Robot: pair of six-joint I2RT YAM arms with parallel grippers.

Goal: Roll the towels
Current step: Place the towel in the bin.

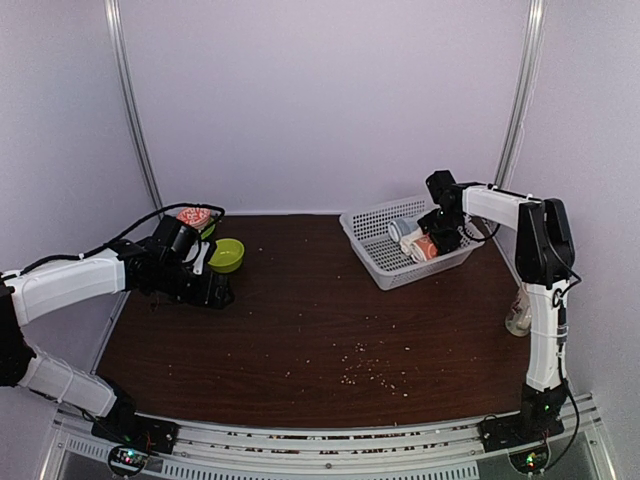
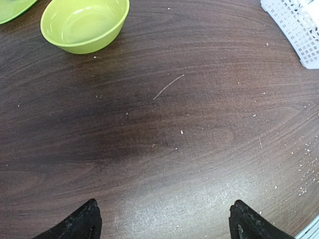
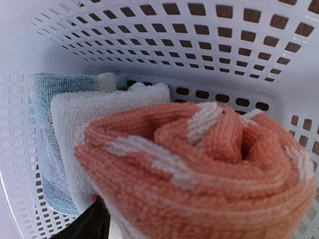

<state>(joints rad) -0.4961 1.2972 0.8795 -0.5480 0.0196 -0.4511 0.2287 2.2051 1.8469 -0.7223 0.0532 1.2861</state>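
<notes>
My right claw [image 1: 438, 238] hangs in the white basket [image 1: 372, 255] at the far right of the tabletop [image 2: 174, 124], close over the rolled orange-red towel [image 3: 199, 169]. That roll lies against the cream-white towel [image 3: 99, 119], and the jaws stand open. My left claw [image 2: 164, 226] hovers wide open and empty near a green bowl [image 2: 84, 25].

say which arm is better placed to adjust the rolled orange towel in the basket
Right: the right gripper is inside the basket, the orange towel directly in front. The left gripper hangs open over the table by the green bowl.
</notes>
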